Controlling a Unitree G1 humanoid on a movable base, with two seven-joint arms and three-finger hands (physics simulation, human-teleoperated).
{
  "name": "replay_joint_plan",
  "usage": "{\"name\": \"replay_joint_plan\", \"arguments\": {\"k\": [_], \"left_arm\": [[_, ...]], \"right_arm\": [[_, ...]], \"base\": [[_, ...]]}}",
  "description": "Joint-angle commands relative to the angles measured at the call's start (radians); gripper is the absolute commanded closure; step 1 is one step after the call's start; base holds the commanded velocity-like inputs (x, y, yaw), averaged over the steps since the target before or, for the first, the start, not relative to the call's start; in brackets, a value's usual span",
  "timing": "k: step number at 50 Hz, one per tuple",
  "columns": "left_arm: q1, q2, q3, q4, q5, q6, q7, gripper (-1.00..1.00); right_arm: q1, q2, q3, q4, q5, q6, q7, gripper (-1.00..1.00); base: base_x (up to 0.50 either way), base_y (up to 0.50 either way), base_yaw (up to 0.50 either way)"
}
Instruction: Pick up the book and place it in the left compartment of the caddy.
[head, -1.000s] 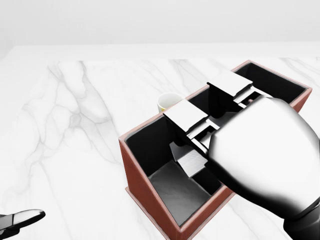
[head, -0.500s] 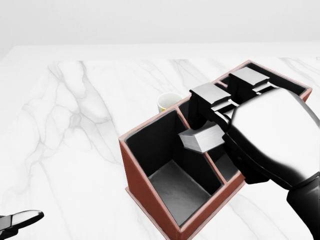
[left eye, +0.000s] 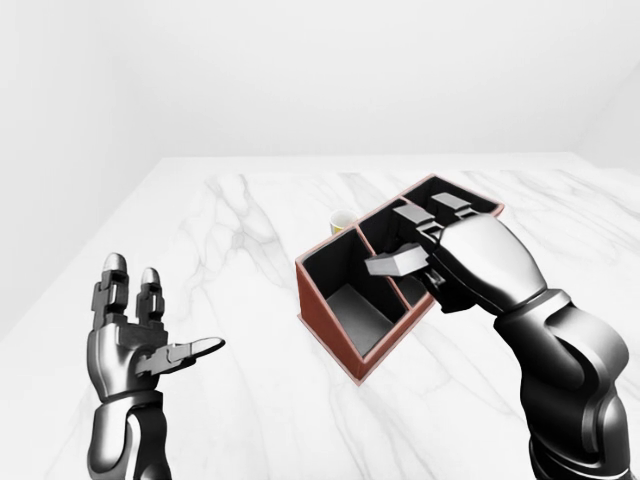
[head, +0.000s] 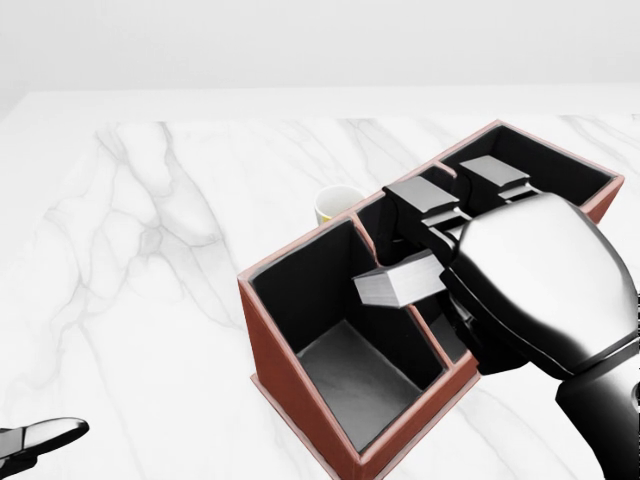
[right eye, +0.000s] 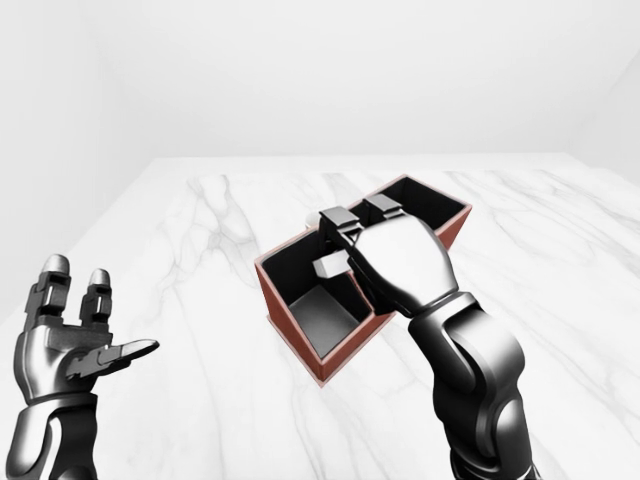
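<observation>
Fingers (head: 425, 205) of the robot's right hand (head: 530, 285) clamp a small grey book (head: 398, 280), holding it flat above the divider between the left compartment (head: 345, 350) and the middle one of a brown caddy (left eye: 330, 330) on the white marble counter (head: 150, 280). Against the head view half a second ago, the book sits slightly lower and further toward that view's left, its free end now poking over the open left compartment; a second ago it hung deeper inside that same bay. The compartment itself remains unfilled, so the placing appears unfinished: the hand seems to be lining up again, and the book likely needs to travel further left and tip down before release. A small cream cup (head: 335, 205) stands just beyond the caddy's far wall. The left hand (left eye: 140, 345) waits well apart at the left-eye view's lower left, thumb pointing right, fingers spread and holding nothing.
</observation>
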Motion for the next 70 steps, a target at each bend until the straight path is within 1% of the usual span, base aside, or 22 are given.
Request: {"name": "replay_joint_plan", "arguments": {"k": [1,5,8,15,18,21,27,34,42,51,56,64,67,70], "left_arm": [[0.001,-0.001,0.006,-0.013,0.001,0.008,0.002,-1.00],[0.000,-0.002,0.007,-0.001,0.003,0.000,-0.002,-1.00],[0.002,-0.001,0.008,-0.006,0.001,0.002,-0.001,-1.00],[0.003,-0.004,0.005,0.004,0.004,-0.008,-0.004,-1.00],[0.005,-0.003,0.008,0.004,0.000,-0.007,-0.006,-1.00],[0.007,-0.004,0.010,0.002,0.000,-0.007,-0.007,-1.00],[0.008,-0.005,0.011,0.002,-0.002,-0.005,-0.008,-1.00],[0.010,-0.008,0.010,0.009,0.001,-0.013,-0.012,-1.00],[0.006,-0.004,0.004,0.020,0.001,-0.018,-0.010,-1.00],[0.008,-0.003,0.008,0.023,-0.004,-0.022,-0.013,-1.00],[0.006,-0.003,0.010,0.033,-0.005,-0.027,-0.015,-1.00],[0.002,0.000,0.003,0.029,-0.007,-0.021,-0.010,-1.00],[0.002,0.001,0.006,0.031,-0.008,-0.022,-0.011,-1.00],[0.002,0.001,0.006,0.032,-0.009,-0.023,-0.011,-1.00]], "right_arm": [[-0.002,0.035,0.008,0.006,-0.010,0.000,0.000,1.00],[0.008,0.064,0.013,0.023,-0.031,0.000,0.000,1.00],[0.012,0.063,0.025,0.016,-0.037,0.000,0.000,1.00],[0.023,0.083,0.031,0.021,-0.055,0.000,0.000,1.00],[0.028,0.101,0.021,0.039,-0.065,0.000,0.000,1.00],[0.032,0.104,0.030,0.040,-0.070,0.000,0.000,1.00],[0.041,0.135,0.039,0.056,-0.095,0.000,0.000,1.00],[0.054,0.137,0.077,0.040,-0.120,0.000,0.000,1.00],[0.076,0.161,0.083,0.053,-0.152,0.000,0.000,1.00],[0.067,0.151,0.132,0.044,-0.166,0.000,0.000,1.00],[0.070,0.164,0.123,0.059,-0.171,0.000,0.000,1.00],[0.075,0.160,0.138,0.053,-0.176,0.000,0.000,1.00],[0.078,0.163,0.146,0.053,-0.179,0.000,0.000,1.00],[0.077,0.181,0.136,0.070,-0.188,0.000,0.000,1.00]], "base": [[0.00,0.00,0.00],[0.00,0.00,0.00],[0.00,0.00,0.00],[0.00,0.00,0.00],[0.00,0.00,0.00],[0.00,0.00,0.00],[0.00,0.00,0.00],[0.00,0.00,0.00],[0.00,0.00,0.00],[0.00,0.00,0.00],[0.00,0.00,0.00],[0.00,0.00,0.00],[0.00,0.00,0.00],[0.00,0.00,0.00]]}}
